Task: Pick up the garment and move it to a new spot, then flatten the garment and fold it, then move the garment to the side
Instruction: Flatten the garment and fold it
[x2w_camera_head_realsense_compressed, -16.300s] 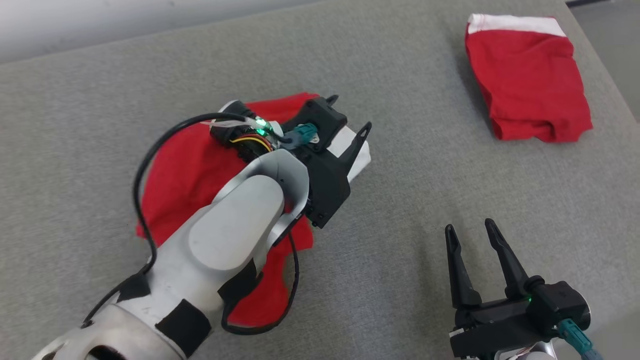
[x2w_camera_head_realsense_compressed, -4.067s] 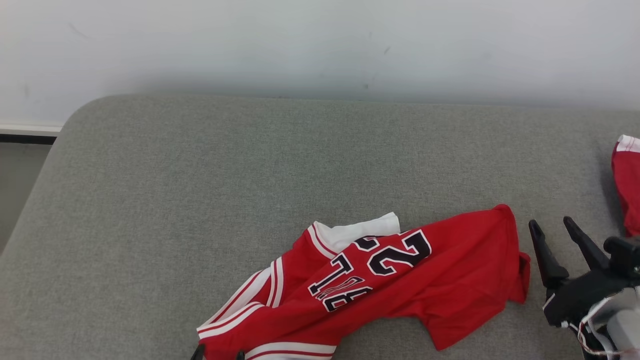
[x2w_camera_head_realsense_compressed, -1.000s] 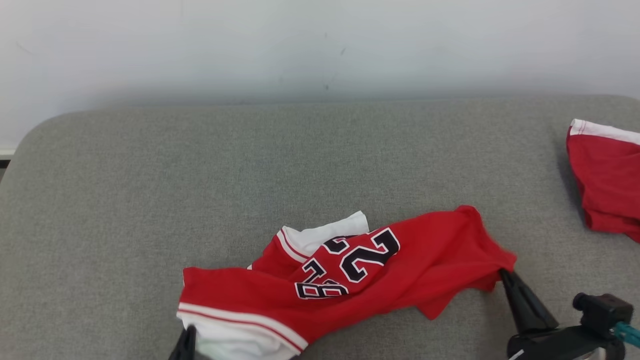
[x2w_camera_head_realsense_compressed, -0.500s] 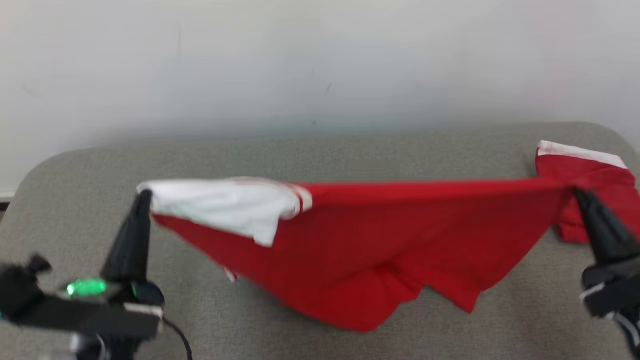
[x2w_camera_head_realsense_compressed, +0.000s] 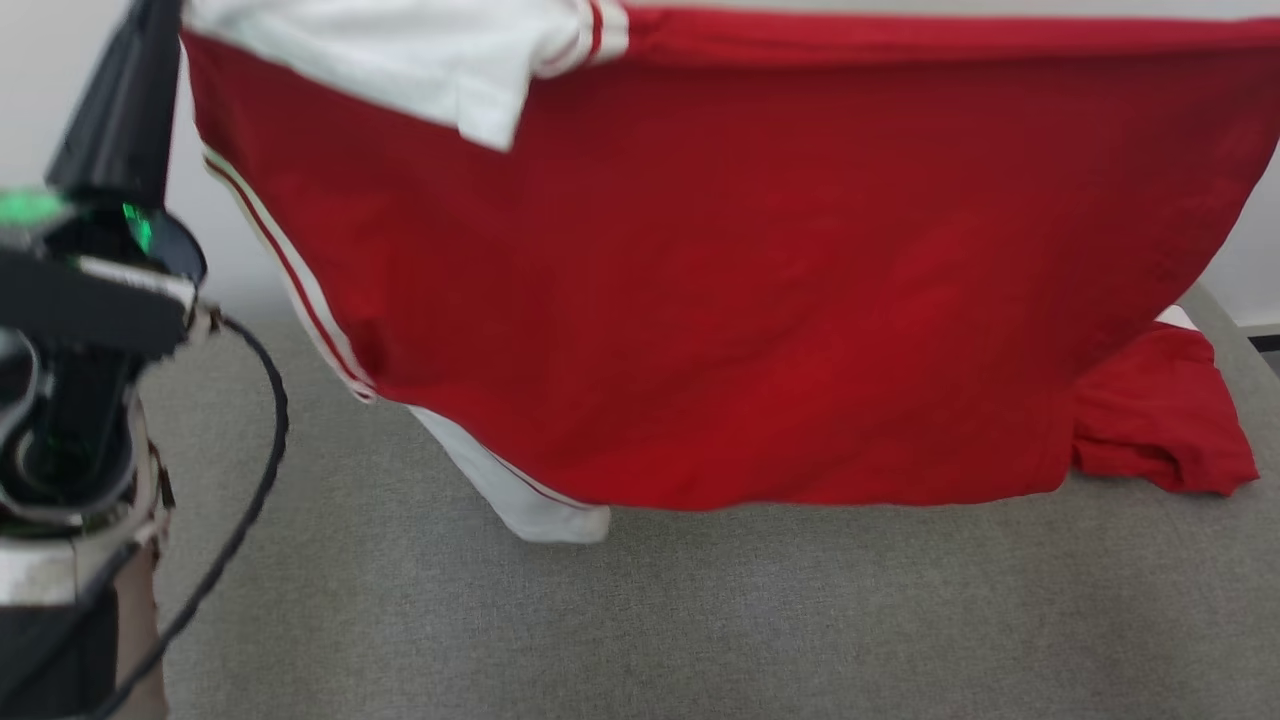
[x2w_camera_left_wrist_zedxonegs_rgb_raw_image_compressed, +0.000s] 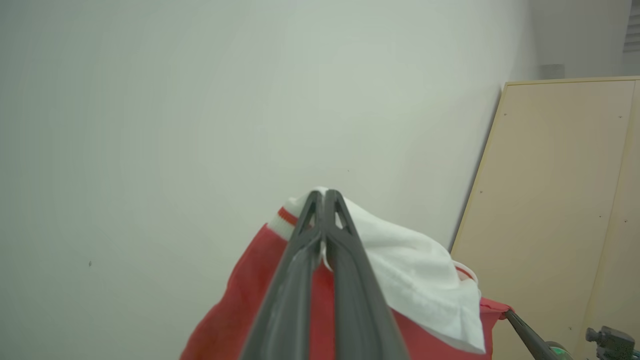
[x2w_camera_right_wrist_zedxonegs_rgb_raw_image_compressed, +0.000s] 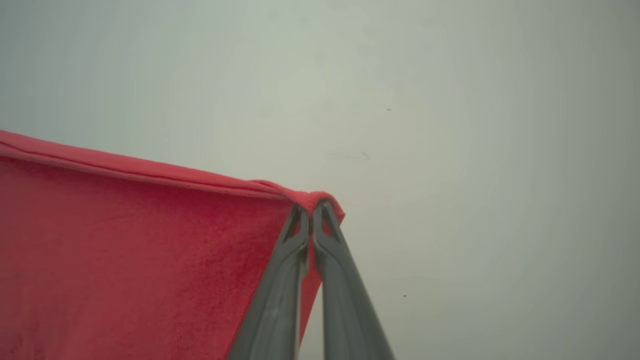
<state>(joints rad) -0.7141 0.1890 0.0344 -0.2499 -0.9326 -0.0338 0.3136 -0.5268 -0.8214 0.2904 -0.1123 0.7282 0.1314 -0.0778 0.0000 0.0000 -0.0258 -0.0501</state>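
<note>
The garment (x2w_camera_head_realsense_compressed: 720, 280), a red jersey with white trim, hangs stretched wide in the air above the grey cushioned surface (x2w_camera_head_realsense_compressed: 700, 610). Its white lower corner just reaches the cushion. My left gripper (x2w_camera_left_wrist_zedxonegs_rgb_raw_image_compressed: 323, 200) is shut on the garment's white-and-red corner (x2w_camera_left_wrist_zedxonegs_rgb_raw_image_compressed: 400, 265); its dark finger stands at the upper left of the head view (x2w_camera_head_realsense_compressed: 125, 100). My right gripper (x2w_camera_right_wrist_zedxonegs_rgb_raw_image_compressed: 311, 212) is shut on the opposite red corner (x2w_camera_right_wrist_zedxonegs_rgb_raw_image_compressed: 150, 240), with the hem pulled taut between the two. The other arm's gripper (x2w_camera_left_wrist_zedxonegs_rgb_raw_image_compressed: 530, 340) shows low at the right of the left wrist view.
A second red garment (x2w_camera_head_realsense_compressed: 1160, 410) lies folded on the cushion at the right, partly behind the hanging one. A pale wall (x2w_camera_right_wrist_zedxonegs_rgb_raw_image_compressed: 450, 125) stands behind. A beige board (x2w_camera_left_wrist_zedxonegs_rgb_raw_image_compressed: 560, 210) leans against the wall. My left arm's cable (x2w_camera_head_realsense_compressed: 250, 470) loops at the left.
Both grippers have lifted the garment from a low stretch over the cushion to a high one, so it now hangs as a wide sheet. The head camera has shifted too.
</note>
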